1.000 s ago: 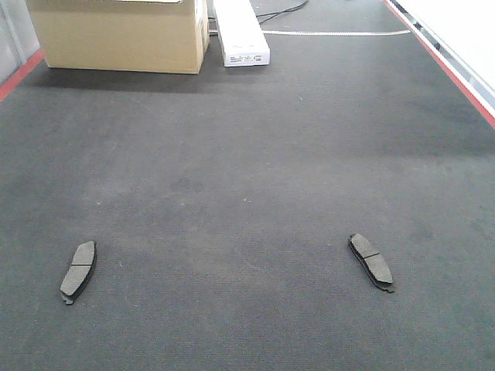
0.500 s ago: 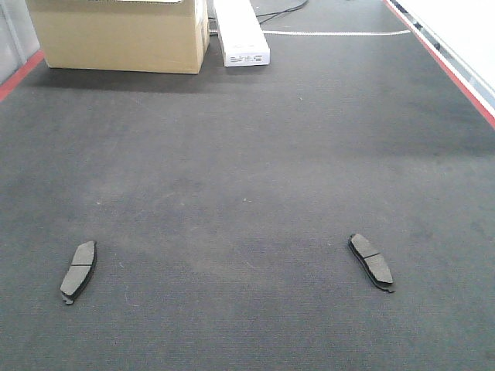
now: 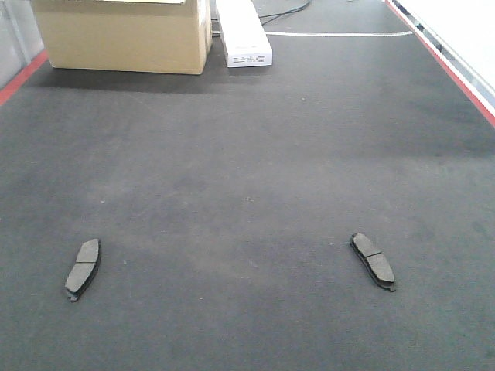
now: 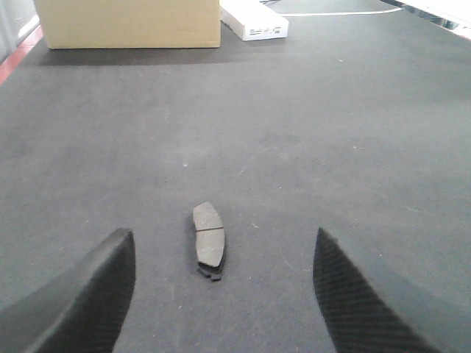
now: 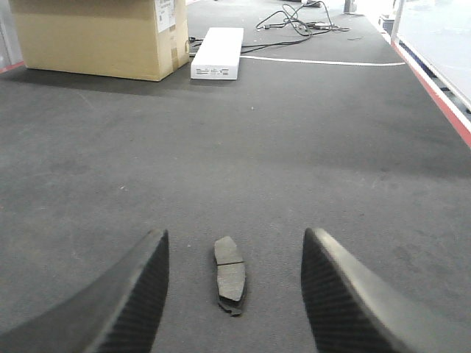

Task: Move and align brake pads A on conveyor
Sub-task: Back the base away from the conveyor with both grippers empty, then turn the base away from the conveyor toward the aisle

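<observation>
- The conveyor (image 3: 247,178) is a dark felt-like surface with red stripes on both edges; two brake pads lie on its near part, well apart from each other.
- The left brake pad (image 3: 83,268) lies flat, its long axis running near-to-far, with the far end leaning towards the right.
- The right brake pad (image 3: 373,260) also lies flat and lengthwise, its far end leaning left, so the two pads angle in towards each other.
- Each pad shows a groove across its middle.
- The left end effector (image 4: 222,250) is spread wide and holds nothing. In its wrist view the left pad sits in the gap between the fingers (image 4: 81,301), touching neither.
- The right end effector (image 5: 235,243) is likewise spread and bare, with the right pad lying lengthwise between its fingers (image 5: 346,294), clear of both.
- At the far end stand a cardboard box (image 3: 120,35) and, just beside it, a long white box (image 3: 244,35).
</observation>
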